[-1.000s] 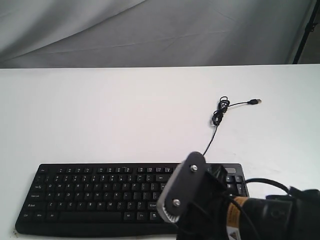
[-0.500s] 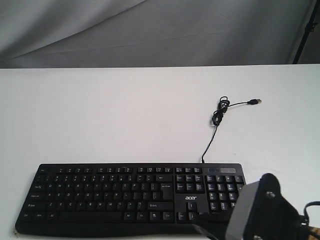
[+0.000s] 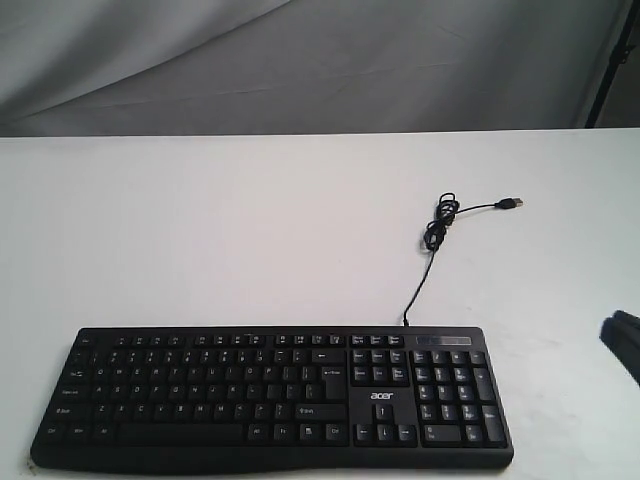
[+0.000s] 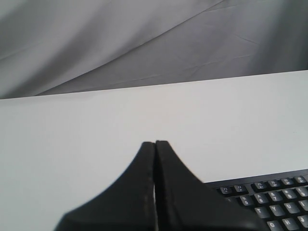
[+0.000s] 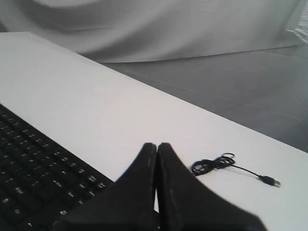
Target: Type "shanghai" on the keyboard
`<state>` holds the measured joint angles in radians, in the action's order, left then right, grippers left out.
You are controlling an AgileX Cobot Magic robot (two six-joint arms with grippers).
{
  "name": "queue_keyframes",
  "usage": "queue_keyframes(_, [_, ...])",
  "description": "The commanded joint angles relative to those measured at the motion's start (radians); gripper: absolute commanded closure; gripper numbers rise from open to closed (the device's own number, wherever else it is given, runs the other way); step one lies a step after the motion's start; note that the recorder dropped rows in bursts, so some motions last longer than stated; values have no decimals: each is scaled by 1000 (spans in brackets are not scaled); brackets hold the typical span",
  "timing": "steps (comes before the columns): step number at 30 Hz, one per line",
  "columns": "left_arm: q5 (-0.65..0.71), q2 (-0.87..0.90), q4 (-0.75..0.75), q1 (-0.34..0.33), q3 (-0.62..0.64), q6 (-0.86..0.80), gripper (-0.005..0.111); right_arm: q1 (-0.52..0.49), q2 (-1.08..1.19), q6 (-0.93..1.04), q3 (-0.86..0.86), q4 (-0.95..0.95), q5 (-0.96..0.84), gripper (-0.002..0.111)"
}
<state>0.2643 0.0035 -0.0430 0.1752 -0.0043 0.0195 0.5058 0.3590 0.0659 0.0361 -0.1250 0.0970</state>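
Note:
The black keyboard (image 3: 270, 395) with white legends and an acer logo lies along the near edge of the white table (image 3: 250, 230). Its thin cable (image 3: 437, 228) runs back to a small coil and a loose USB plug (image 3: 512, 203). Only a dark sliver of the right arm (image 3: 622, 340) shows at the exterior view's right edge. In the left wrist view my left gripper (image 4: 155, 143) is shut with nothing held, beside the keyboard's corner (image 4: 269, 202). My right gripper (image 5: 157, 145) is also shut and empty, with the keyboard (image 5: 33, 178) on one side and the coiled cable (image 5: 214, 164) on the other.
A grey cloth backdrop (image 3: 300, 60) hangs behind the table. A dark stand leg (image 3: 610, 70) rises at the far right corner. The table's far edge runs across the exterior view.
The right arm, which stood over the keyboard's right half a second ago, has drawn back to the right and nearly left the exterior view. The number pad and logo now show.

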Motion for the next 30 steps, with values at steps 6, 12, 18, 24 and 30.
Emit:
queue_keyframes(6, [-3,-3,0,4,4,3,107,-79,-359,-3,-36,57,-294,108])
queue_keyframes(12, [-3,-3,0,4,4,3,107,-77,-359,-1,-36,57,-415,108])
queue_keyframes(18, [-3,-3,0,4,4,3,107,-77,-359,-1,-36,59,-440,108])
queue_keyframes(24, [-3,-3,0,4,4,3,107,-77,-359,-1,-36,59,-440,108])
queue_keyframes(30, [-3,-3,0,4,4,3,107,-77,-359,-6,-36,59,-440,108])
